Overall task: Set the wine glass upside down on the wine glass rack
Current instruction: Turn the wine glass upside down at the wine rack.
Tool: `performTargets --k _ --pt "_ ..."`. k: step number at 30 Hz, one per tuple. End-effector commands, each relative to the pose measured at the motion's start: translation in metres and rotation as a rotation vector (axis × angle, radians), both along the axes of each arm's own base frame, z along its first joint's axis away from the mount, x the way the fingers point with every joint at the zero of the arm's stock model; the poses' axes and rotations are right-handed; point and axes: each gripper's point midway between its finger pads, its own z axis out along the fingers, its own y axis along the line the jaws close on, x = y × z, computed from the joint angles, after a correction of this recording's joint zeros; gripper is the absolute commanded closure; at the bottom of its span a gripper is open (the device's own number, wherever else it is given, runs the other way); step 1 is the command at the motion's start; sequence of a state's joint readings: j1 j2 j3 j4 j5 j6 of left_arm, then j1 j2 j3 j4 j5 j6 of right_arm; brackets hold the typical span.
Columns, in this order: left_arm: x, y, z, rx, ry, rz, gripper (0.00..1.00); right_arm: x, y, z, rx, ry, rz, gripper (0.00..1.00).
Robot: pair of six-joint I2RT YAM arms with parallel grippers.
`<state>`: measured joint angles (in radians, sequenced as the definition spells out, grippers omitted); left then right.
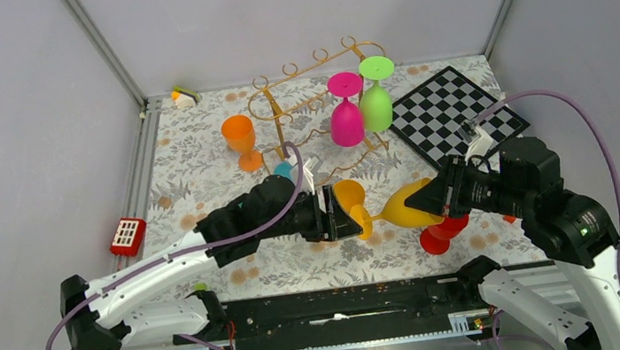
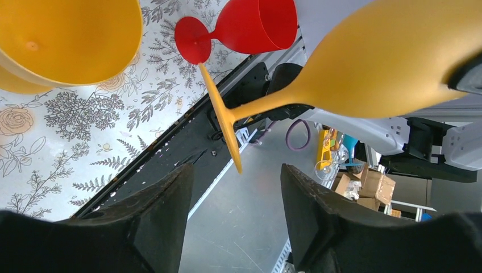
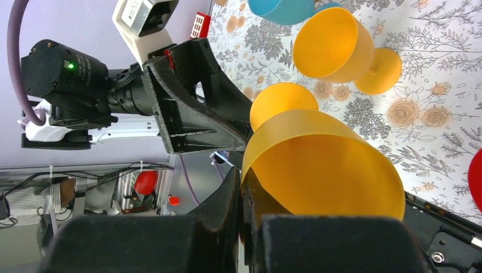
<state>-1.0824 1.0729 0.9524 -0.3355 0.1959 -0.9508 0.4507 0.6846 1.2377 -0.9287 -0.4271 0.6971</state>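
Your left gripper (image 2: 236, 173) fills the bottom of its own wrist view. Its jaws are apart and touch nothing. The thin foot of the wine glass (image 2: 375, 62) hangs edge-on just ahead of the gap, not yet between the fingers.

The glass lies roughly level in the air. Its bowl is at the right gripper (image 3: 241, 190), which is clamped on the bowl's wall near the rim, and its stem and foot point across at your left gripper.

I'd judge this as a handover about half made. The glass is lifted and presented, but only one gripper has it. The rest is not yet done:
- taking the foot or stem with the left gripper
- letting go on the right
- turning the glass bowl-down
- sliding the foot onto the rail

The rack (image 1: 279, 121) stands well beyond both grippers, at the back of the worktop (image 1: 198, 162). A pink glass (image 1: 346, 121) and a green glass (image 1: 377, 109) sit upside down at its right end. The rail to the left of them looks free, so you'd likely aim there.

A second yellow glass (image 2: 68, 40) lies just beside your left gripper. A red glass (image 2: 256, 25) stands upright beneath the right one. Mind both when you swing away.
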Motion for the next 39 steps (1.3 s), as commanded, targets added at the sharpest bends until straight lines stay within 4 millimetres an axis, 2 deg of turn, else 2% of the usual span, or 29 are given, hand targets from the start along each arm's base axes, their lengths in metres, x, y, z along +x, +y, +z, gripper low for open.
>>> performTargets --k 1,4,7,11,13,16,19,23,26,32,39 --pt "0.01 -0.012 0.025 -0.049 -0.053 0.026 0.44 -0.003 0.009 0.014 0.065 -0.027 0.042 1.0" --pt "0.012 -0.015 0.019 -0.028 -0.052 0.029 0.57 -0.004 0.01 0.016 0.076 -0.024 0.046 1.0" --pt "0.013 -0.015 0.014 -0.007 -0.055 0.029 0.75 -0.005 0.013 0.016 0.102 -0.016 0.057 1.0" --pt "0.017 -0.008 0.004 0.047 -0.059 0.057 0.96 -0.007 0.016 0.011 0.113 0.007 0.066 1.0" --pt "0.019 -0.003 0.003 0.061 -0.067 0.073 1.0 -0.007 0.015 0.008 0.108 0.01 0.064 0.98" --pt "0.022 0.006 0.006 0.067 -0.095 0.102 1.0 -0.007 0.014 0.001 0.095 0.014 0.061 0.87" --pt "0.025 0.018 0.01 0.065 -0.136 0.136 1.0 -0.007 0.013 -0.007 0.074 0.027 0.059 0.59" --pt "0.032 0.038 0.019 0.07 -0.225 0.186 1.0 -0.006 0.005 -0.015 0.035 0.028 0.026 0.29" --pt "0.038 0.054 0.025 0.074 -0.309 0.215 1.0 -0.005 -0.003 -0.02 0.002 0.013 -0.015 0.16" --pt "0.044 0.079 0.031 0.082 -0.395 0.279 1.0 -0.006 -0.012 -0.03 -0.035 0.011 -0.047 0.01" --pt "0.027 0.083 0.037 0.003 -0.395 0.222 1.0 -0.011 -0.012 -0.042 -0.036 0.043 -0.041 0.0"
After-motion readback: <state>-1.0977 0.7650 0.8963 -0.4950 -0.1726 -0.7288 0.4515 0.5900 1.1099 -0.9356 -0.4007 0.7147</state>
